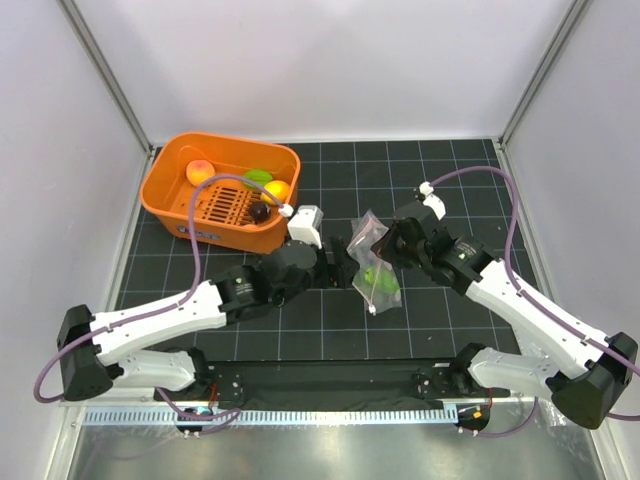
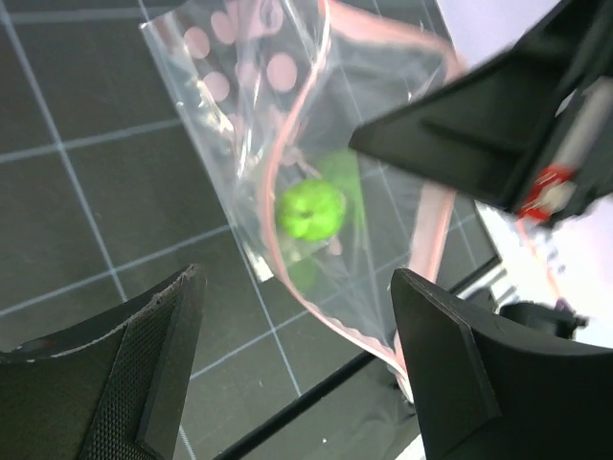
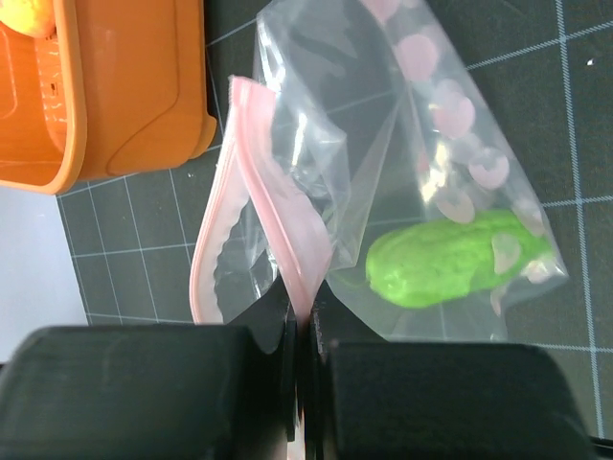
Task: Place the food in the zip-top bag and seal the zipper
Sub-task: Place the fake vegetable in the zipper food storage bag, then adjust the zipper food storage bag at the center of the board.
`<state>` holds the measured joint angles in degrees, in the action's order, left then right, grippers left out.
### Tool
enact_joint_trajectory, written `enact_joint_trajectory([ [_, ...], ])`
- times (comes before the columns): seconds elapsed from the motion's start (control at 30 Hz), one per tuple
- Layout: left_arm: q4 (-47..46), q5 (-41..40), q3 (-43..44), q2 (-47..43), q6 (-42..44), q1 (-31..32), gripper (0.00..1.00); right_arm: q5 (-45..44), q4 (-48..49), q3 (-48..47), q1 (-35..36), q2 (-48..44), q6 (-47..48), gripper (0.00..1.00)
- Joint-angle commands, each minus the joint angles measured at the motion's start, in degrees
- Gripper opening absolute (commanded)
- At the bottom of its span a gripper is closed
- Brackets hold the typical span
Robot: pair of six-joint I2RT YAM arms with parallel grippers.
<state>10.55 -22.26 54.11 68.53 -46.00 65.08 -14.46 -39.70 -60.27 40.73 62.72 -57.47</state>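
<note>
The clear zip-top bag (image 1: 374,268) hangs above the mat at table centre, with a green toy piece (image 1: 380,276) inside; the piece also shows in the right wrist view (image 3: 450,264) and the left wrist view (image 2: 311,209). My right gripper (image 3: 305,321) is shut on the pink zipper strip (image 3: 283,216) and holds the mouth up. My left gripper (image 2: 297,355) is open and empty, just left of the bag, its jaws beside the bag's mouth (image 2: 421,240). A peach-orange ball (image 1: 200,171), a green piece (image 1: 258,176), a yellow-orange fruit (image 1: 276,190) and a dark purple piece (image 1: 259,212) lie in the basket.
The orange plastic basket (image 1: 170,160) stands at the back left on the black grid mat; its corner shows in the right wrist view (image 3: 134,105). White walls close in the back and both sides. The arm bases and a metal rail run along the near edge.
</note>
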Motion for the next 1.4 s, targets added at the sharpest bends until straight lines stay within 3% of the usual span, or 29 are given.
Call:
enact_joint_trajectory([
  [0.0,12.10,-4.81,6.44,-1.30,-1.19,-0.48,0.81,-1.10,3.22,-0.81,-0.30,-1.11,0.52,0.01],
  [0.27,7.30,2.13,4.07,2.12,-5.16,-4.61,0.78,-0.66,2.18,-3.01,-0.39,0.74,3.15,0.01],
  [0.47,7.46,5.21,9.87,9.33,-1.65,-6.89,0.76,-1.27,0.86,-4.59,-0.30,0.91,5.87,0.01],
  [0.57,9.05,10.89,16.96,14.41,1.16,-9.70,0.57,-1.80,-2.81,-9.31,-0.30,3.27,11.31,0.01],
  [0.6,10.01,11.79,18.82,15.57,2.83,-10.75,0.38,-2.67,-4.92,-11.08,-0.30,4.16,13.33,0.01],
  [0.67,14.21,14.25,25.48,18.55,4.42,-11.72,0.17,-7.32,-10.88,-16.68,-0.30,6.44,18.85,0.01],
  [0.7,16.07,14.70,28.04,19.35,6.25,-12.51,0.00,-9.17,-12.75,-18.64,-0.39,6.97,20.80,0.01],
  [0.83,29.33,11.28,43.51,21.90,9.16,-12.61,0.00,-17.60,-23.29,-28.04,-3.02,10.84,26.44,0.01],
  [0.9,39.60,7.07,52.91,22.96,8.91,-12.52,0.00,-17.54,-26.91,-30.25,-5.65,12.94,27.41,0.01],
  [0.97,48.90,3.03,59.15,23.14,8.12,-12.61,0.00,-13.87,-25.44,-28.78,-6.19,13.39,27.24,0.01],
  [1.07,55.78,-3.39,60.15,21.56,7.33,-12.70,0.00,-1.86,-17.91,-24.91,-6.19,13.31,25.66,0.01],
  [1.17,51.81,-3.77,53.51,18.93,6.71,-12.70,0.00,-2.14,-18.29,-26.02,-6.19,14.18,23.37,0.01],
  [1.27,39.97,5.54,44.99,17.78,4.26,-12.78,0.00,-11.36,-25.56,-31.37,-6.36,15.23,25.30,0.01],
  [1.3,37.03,8.00,43.21,17.95,1.38,-12.78,0.00,-19.13,-28.30,-33.31,-6.37,15.76,26.17,0.01],
  [1.37,31.06,14.60,40.48,19.61,-1.36,-12.78,0.00,-26.12,-36.62,-38.92,-6.37,18.04,27.23,0.01],
])
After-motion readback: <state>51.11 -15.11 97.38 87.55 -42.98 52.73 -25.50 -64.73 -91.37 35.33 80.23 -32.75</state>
